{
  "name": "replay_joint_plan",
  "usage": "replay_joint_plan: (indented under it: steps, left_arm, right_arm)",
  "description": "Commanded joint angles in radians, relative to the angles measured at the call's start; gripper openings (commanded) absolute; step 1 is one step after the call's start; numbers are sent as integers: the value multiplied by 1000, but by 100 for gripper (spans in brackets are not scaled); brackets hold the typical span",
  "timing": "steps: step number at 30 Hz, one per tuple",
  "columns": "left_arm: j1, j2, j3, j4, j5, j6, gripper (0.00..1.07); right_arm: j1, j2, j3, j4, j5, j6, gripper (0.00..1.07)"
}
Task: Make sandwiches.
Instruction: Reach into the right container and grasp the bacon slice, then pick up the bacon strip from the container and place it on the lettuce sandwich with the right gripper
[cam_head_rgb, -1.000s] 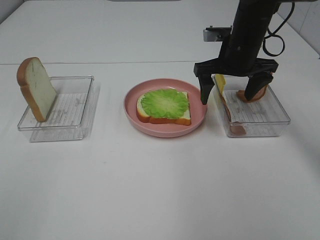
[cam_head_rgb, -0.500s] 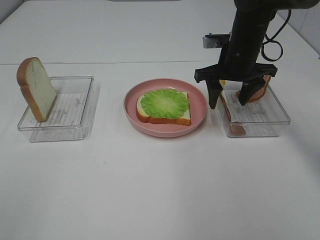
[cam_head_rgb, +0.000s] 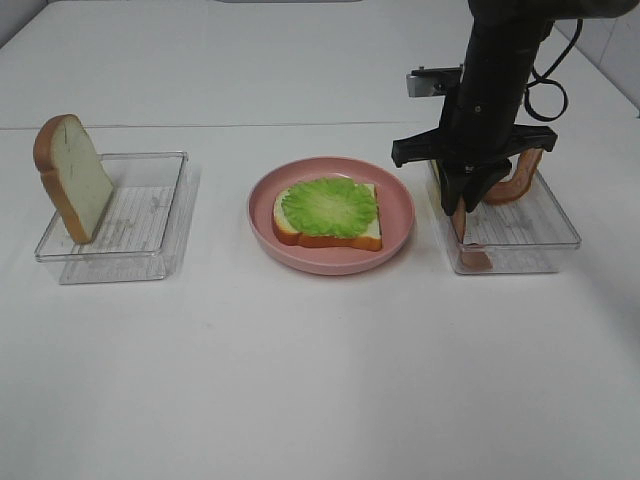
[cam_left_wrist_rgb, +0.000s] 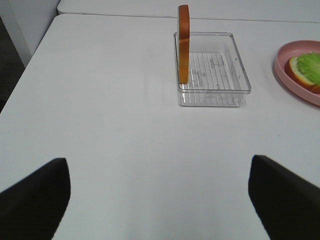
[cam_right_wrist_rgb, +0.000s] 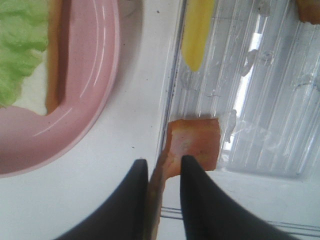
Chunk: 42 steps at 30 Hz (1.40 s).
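Brown bacon strip (cam_right_wrist_rgb: 192, 142), at the wall of the ribbed clear tray (cam_right_wrist_rgb: 260, 100), is pinched between nearly closed fingers of the right gripper (cam_right_wrist_rgb: 164, 167). Crinkled lettuce (cam_head_rgb: 328, 205) is laid on bread (cam_head_rgb: 335, 240) in the round pink plate (cam_head_rgb: 400, 215). Left gripper (cam_left_wrist_rgb: 157, 162) is spread wide, empty.

Brown bacon strip (cam_right_wrist_rgb: 194, 144) in right claw (cam_right_wrist_rgb: 164, 164)

This is looking like a robotics lab bench rather than a kitchen: a bare white table (cam_head_rgb: 320, 380) is carrying only a pink plate (cam_head_rgb: 330, 262) with clear plastic trays (cam_head_rgb: 150, 215) sitting at its nine and three o'clock, a toy bread slice (cam_head_rgb: 72, 175) is standing on edge, and a black cabled robot arm (cam_head_rgb: 500, 60) is hanging over the three-o'clock tray.
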Motion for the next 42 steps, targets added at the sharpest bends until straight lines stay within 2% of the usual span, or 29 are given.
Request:
replay_joint_plan:
  steps: [1,3,20,25,36,39,41,42]
  left_arm:
    - [4,-18,0,-6,-14,2,88]
    - [4,-18,0,-6,-14,2,88]
    - [4,-18,0,-6,-14,2,88]
    - [4,-18,0,-6,-14,2,88]
    - [4,-18,0,-6,-14,2,88]
    - [4,-18,0,-6,-14,2,88]
    - [4,-18,0,-6,-14,2,88]
    - [4,-18,0,-6,-14,2,88]
  right_arm:
    - [-3,6,-4,-8,-6,-2,11]
    - [-3,6,-4,-8,1,-1,0]
    - [-3,6,-4,-6,12,-2,0]
    - [-3,-7,-4,33,27,-3,0]
    - [-3,-235,-6,46,41,5,0]
    - [-2,-299,-6,85,24,-1,0]
    - [1,-337,-19,186,-8,-42,0]
    - [1,-337,-19,186,-8,-42,0]
